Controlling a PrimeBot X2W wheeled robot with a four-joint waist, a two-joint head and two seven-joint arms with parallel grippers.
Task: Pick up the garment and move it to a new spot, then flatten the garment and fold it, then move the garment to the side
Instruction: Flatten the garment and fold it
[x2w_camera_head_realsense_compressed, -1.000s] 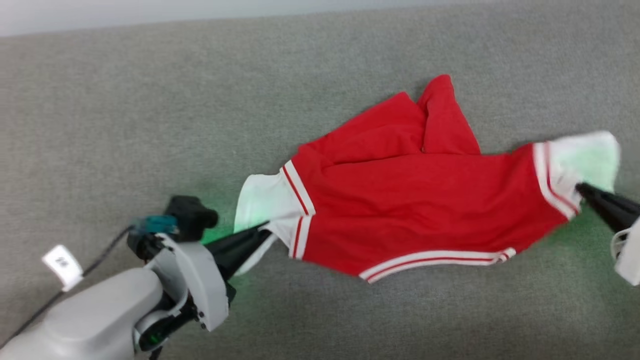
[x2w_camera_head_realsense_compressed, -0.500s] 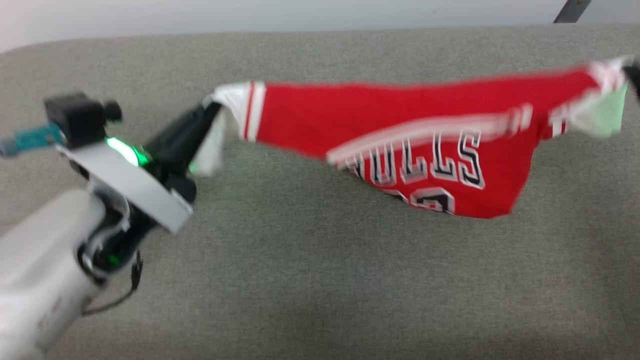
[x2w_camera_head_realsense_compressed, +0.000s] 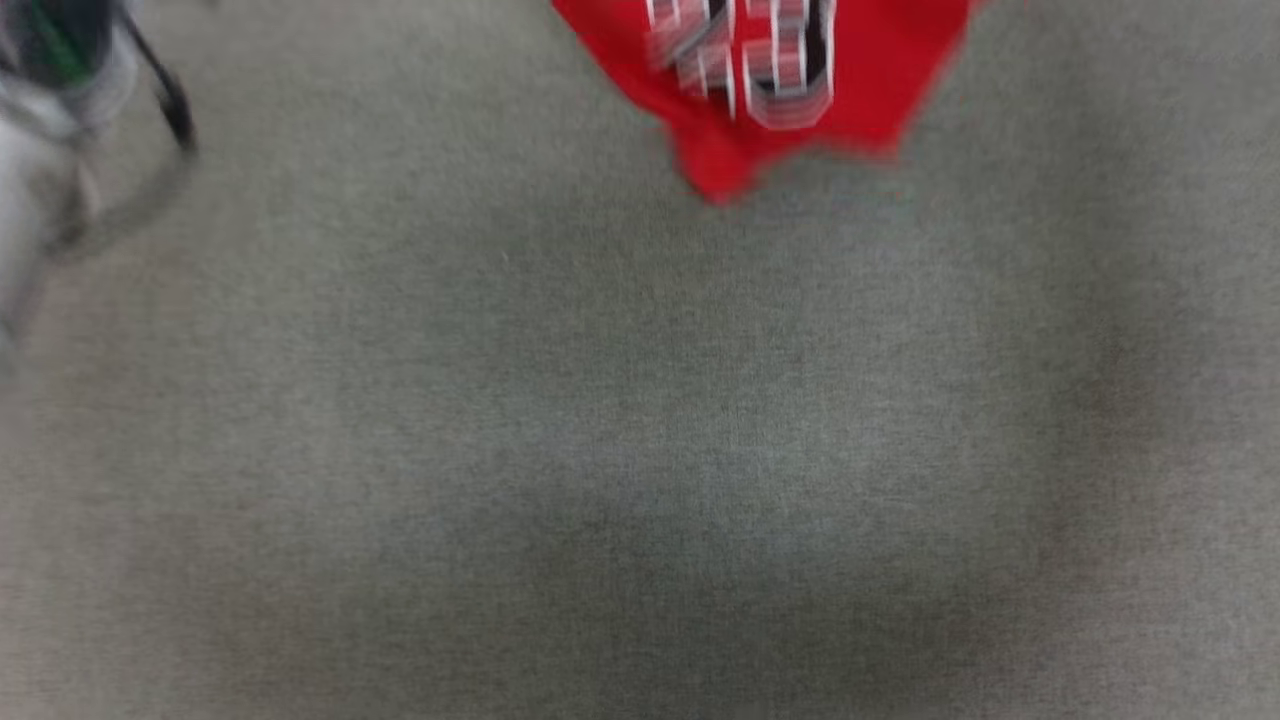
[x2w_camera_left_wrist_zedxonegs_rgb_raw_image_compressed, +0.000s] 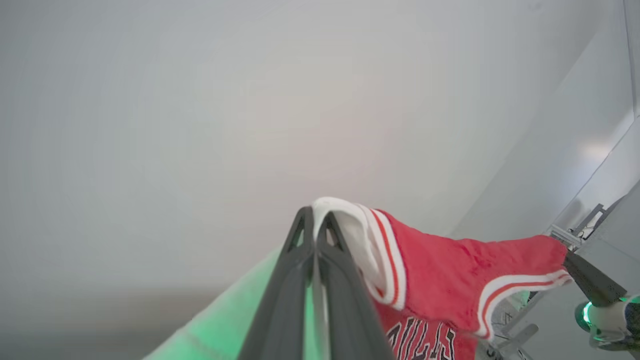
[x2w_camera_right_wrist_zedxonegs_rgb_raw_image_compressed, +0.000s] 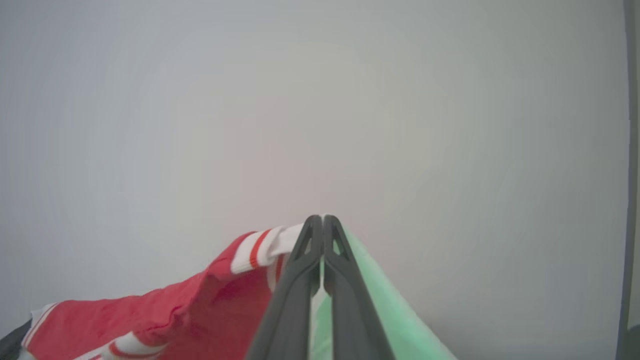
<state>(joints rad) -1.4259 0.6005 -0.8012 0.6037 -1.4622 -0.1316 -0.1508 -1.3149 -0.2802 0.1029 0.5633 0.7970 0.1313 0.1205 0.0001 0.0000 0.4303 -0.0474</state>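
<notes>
Left wrist view: the left gripper (x2w_camera_left_wrist_zedxonegs_rgb_raw_image_compressed: 316, 220) pinches one white sleeve of the red soft-fabric T-shirt (x2w_camera_left_wrist_zedxonegs_rgb_raw_image_compressed: 450, 270); the right gripper (x2w_camera_right_wrist_zedxonegs_rgb_raw_image_compressed: 322, 225) pinches the other (jersey hangs airborne between them). Placing, flattening, folding apparently remain.

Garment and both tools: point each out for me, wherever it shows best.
Garment (x2w_camera_left_wrist_zedxonegs_rgb_raw_image_compressed: 450, 270): left wrist view, on the red body hanging between the two grips.
Left tool (x2w_camera_left_wrist_zedxonegs_rgb_raw_image_compressed: 315, 220): left wrist view, at the tips shut on a white sleeve.
Right tool (x2w_camera_right_wrist_zedxonegs_rgb_raw_image_compressed: 322, 225): right wrist view, at the tips shut on the other sleeve.
</notes>
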